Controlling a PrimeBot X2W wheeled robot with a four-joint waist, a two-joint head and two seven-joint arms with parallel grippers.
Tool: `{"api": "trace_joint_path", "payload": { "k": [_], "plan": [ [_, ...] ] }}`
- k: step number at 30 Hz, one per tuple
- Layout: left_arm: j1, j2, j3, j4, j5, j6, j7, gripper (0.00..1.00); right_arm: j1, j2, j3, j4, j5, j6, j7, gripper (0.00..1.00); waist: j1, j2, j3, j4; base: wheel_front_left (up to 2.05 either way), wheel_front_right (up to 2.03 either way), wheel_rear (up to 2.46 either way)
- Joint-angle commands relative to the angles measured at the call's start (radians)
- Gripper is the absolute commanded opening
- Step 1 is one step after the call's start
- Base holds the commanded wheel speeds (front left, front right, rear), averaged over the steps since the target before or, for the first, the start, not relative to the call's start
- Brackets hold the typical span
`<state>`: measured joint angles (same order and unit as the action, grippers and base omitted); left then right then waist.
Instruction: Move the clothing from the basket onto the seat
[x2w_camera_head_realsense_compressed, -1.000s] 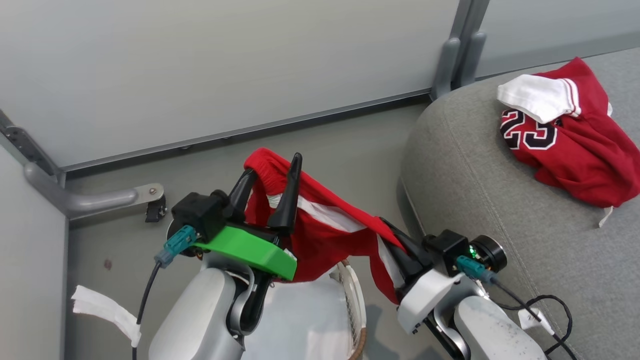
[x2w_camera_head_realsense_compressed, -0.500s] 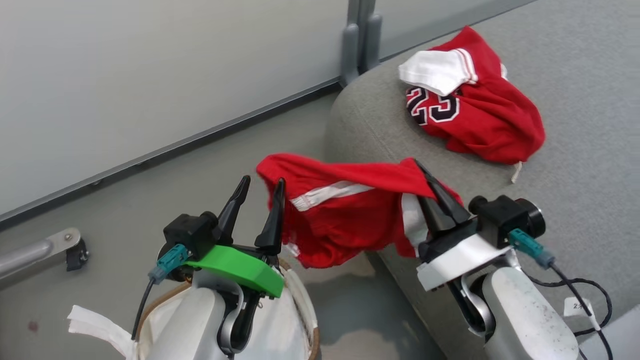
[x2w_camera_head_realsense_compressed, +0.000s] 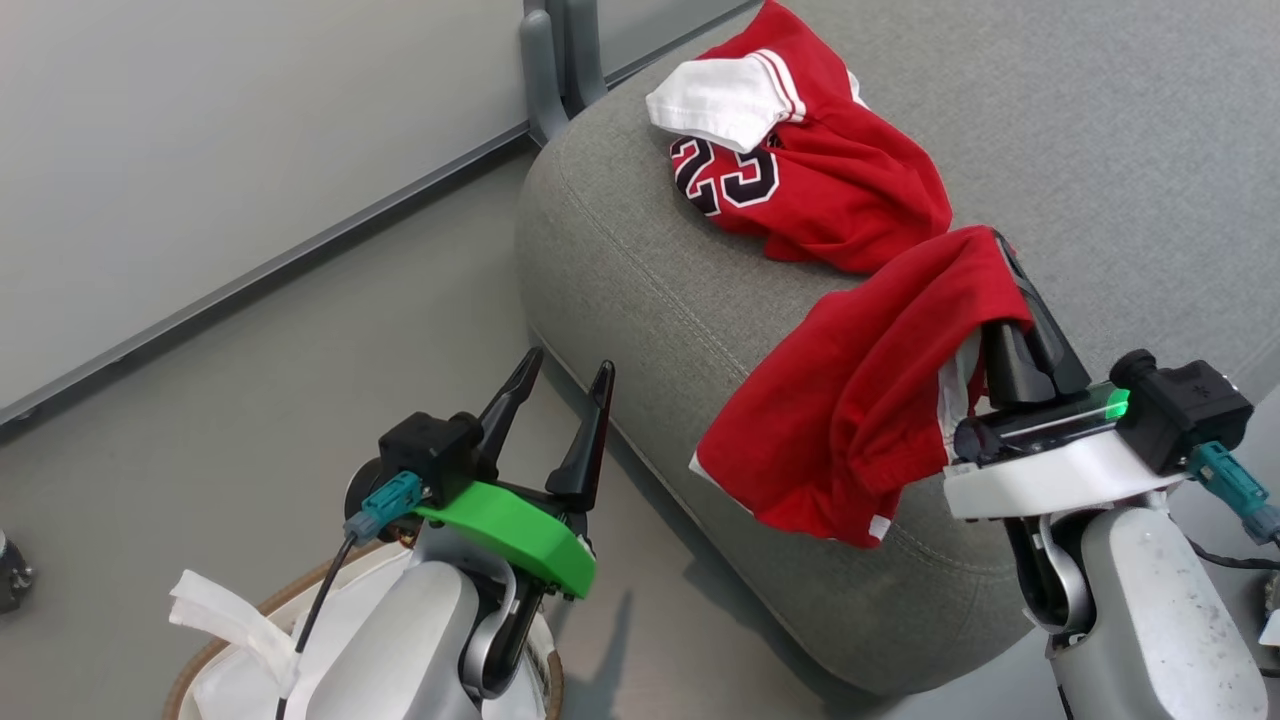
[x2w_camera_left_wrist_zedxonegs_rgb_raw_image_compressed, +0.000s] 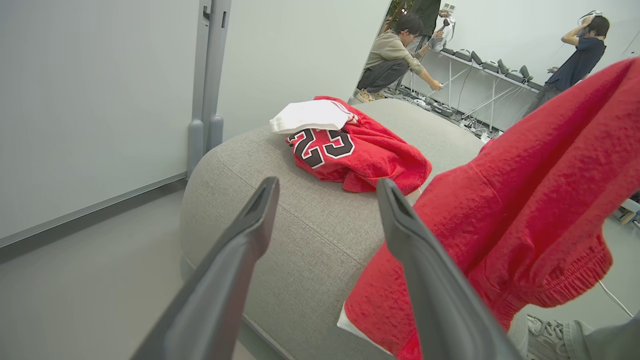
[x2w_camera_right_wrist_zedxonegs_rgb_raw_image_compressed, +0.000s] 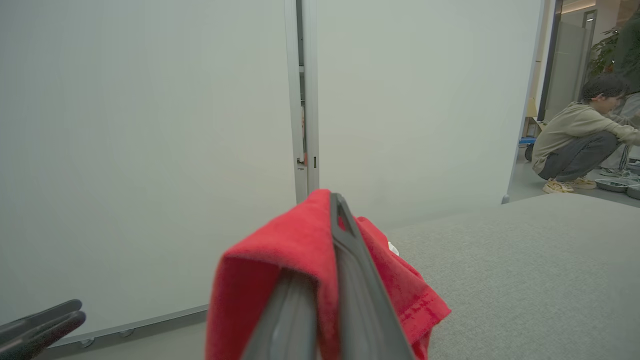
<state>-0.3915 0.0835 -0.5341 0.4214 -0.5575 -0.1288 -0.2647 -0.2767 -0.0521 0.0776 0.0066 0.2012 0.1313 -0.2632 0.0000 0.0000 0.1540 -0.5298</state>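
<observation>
Currently pinched: red garment, with 1 fold caught near the fingertips of the right end effector.
Right end effector: fingers pressed together on the cloth, raised over the near corner of the seat.
Left end effector: fingers spread wide with nothing between them, over the floor between basket and seat, apart from the cloth.
Red garment, lie: hangs from the grip and drapes down the seat's rounded front edge. Its lower hem is well down the side, not on the flat top.
Jersey marked 23: crumpled on the seat top, just beyond the held piece. Whether the 2 touch cannot be told.
Basket: under the left arm, white liner showing. No red cloth shows in the visible part.
Step in hand (judged): laying the 2nd red piece on the seat.
Method advised: carry the grip further in over the flat top, beside the jersey, before parting the fingers. Lower until the cloth goes slack and most of its weight lies on the cushion. Then open fully and draw straight back along the fingers.
Risk noted: if let go where it is, the thin fabric may slide off the rounded corner to the floor. It may also cling to a fingertip on withdrawal.
Left arm: best kept clear of the hanging hem.
</observation>
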Motion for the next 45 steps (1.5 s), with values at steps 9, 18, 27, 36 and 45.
{"api": "trace_joint_path", "payload": {
  "k": [9,18,27,36,45],
  "plan": [
    [-0.029,0.050,-0.017,-0.032,-0.024,-0.003,0.001,1.00,-0.096,-0.030,-0.023,-0.091,-0.086,-0.001,-0.002,0.00,0.0000,0.0000,0.079,-0.016,0.15,0.15,0.15],
    [-0.049,0.125,-0.011,-0.081,0.001,-0.003,0.001,1.00,-0.506,-0.211,-0.001,-0.044,-0.142,-0.001,-0.002,0.00,0.0000,0.0000,0.207,-0.009,0.00,0.00,0.00],
    [-0.111,0.175,-0.054,-0.117,0.011,-0.003,0.001,1.00,-0.841,-0.309,-0.034,0.198,-0.310,-0.001,-0.001,0.00,0.0000,0.0000,0.339,0.067,0.00,0.00,0.00],
    [-0.186,0.191,-0.129,-0.129,-0.008,-0.003,0.001,1.00,-0.839,-0.282,-0.222,0.457,-0.481,-0.001,-0.001,0.00,0.0000,0.0000,0.420,0.153,0.00,0.00,0.00],
    [-0.189,0.192,-0.137,-0.117,-0.025,-0.003,0.001,1.00,-0.674,-0.202,-0.402,0.705,-0.576,-0.001,-0.001,0.00,0.0000,0.0000,0.434,0.171,0.00,0.00,0.00]
  ]
}}
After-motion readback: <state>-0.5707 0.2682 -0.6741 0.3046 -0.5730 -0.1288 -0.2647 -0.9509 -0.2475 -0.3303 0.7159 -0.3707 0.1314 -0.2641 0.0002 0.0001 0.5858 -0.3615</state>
